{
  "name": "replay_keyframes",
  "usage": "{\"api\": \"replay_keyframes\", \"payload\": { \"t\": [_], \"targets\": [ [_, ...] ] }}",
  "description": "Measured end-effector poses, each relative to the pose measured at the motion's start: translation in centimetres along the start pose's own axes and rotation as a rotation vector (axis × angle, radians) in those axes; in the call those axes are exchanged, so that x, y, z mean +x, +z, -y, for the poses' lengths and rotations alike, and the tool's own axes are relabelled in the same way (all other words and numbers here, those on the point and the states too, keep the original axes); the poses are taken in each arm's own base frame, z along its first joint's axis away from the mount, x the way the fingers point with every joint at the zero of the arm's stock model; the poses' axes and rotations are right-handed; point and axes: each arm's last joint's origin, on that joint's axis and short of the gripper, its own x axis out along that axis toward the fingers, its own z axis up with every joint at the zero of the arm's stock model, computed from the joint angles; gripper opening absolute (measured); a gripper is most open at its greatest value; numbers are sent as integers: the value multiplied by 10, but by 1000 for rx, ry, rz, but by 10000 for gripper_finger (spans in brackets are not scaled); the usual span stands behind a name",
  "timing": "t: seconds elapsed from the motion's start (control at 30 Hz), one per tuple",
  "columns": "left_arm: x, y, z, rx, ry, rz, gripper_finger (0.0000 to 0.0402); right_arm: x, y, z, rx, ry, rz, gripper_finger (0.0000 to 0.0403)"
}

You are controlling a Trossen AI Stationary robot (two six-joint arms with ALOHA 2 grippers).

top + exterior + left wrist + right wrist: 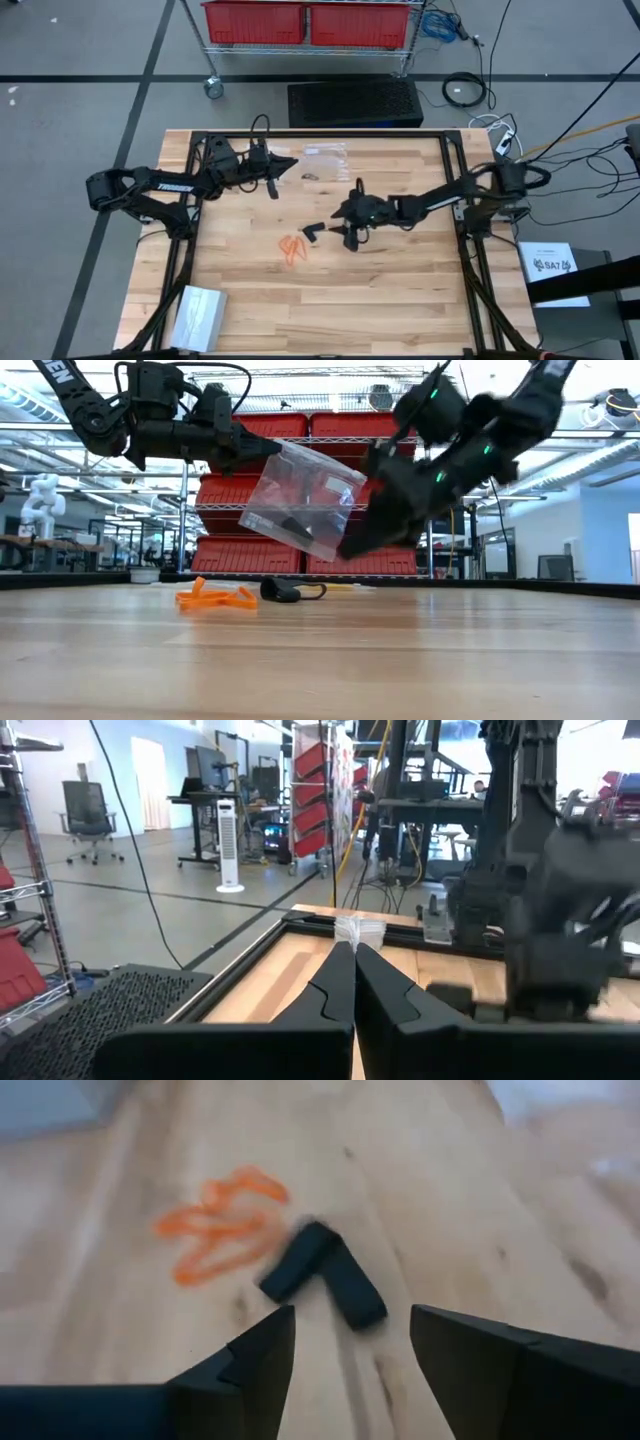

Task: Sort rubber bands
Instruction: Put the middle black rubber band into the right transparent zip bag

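bands sit mid-table: one orange rubber band cluster (292, 248) with a black rubber band clump (322, 1272) just beside it, and the right wrist view shows the black one bent in a v. right gripper (352, 1342) hangs over it, fingers spread. left gripper (262, 452), fingers pressed together, pinches one clear bag (300, 498) aloft, maybe with something dark inside.

Beyond my light wooden plank table (400, 300) I look out on a grey floor crossed by dark lines (80, 60). A wire shelving rack on casters (215, 45) holds red plastic bins (345, 425). A black office chair (85, 815) and a white tower fan (228, 845) stand farther off.
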Motion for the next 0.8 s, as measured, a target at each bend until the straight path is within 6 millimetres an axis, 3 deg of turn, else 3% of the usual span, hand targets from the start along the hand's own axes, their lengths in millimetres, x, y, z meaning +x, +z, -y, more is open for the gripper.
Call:
{"api": "replay_keyframes", "payload": {
  "t": [0.13, 0.47, 0.57, 0.7, 0.8],
  "targets": [
    [0, 0, 0, 3, 1, 0, 0, 25, -10, 5, -15, -23, -61, 194],
    [0, -1, 0, 10, 1, -7, 0, 72, -2, 3, -149, -43, -189, 182],
    [0, -2, 0, 9, 1, -20, 0, 75, -2, 3, -183, -42, -202, 135],
    [0, -2, 0, 13, 2, -20, 0, 69, 3, 2, -199, -41, -209, 28],
    [0, -2, 0, 12, 1, -23, 0, 56, 13, 0, -206, -41, -208, 14]
  ]
}}
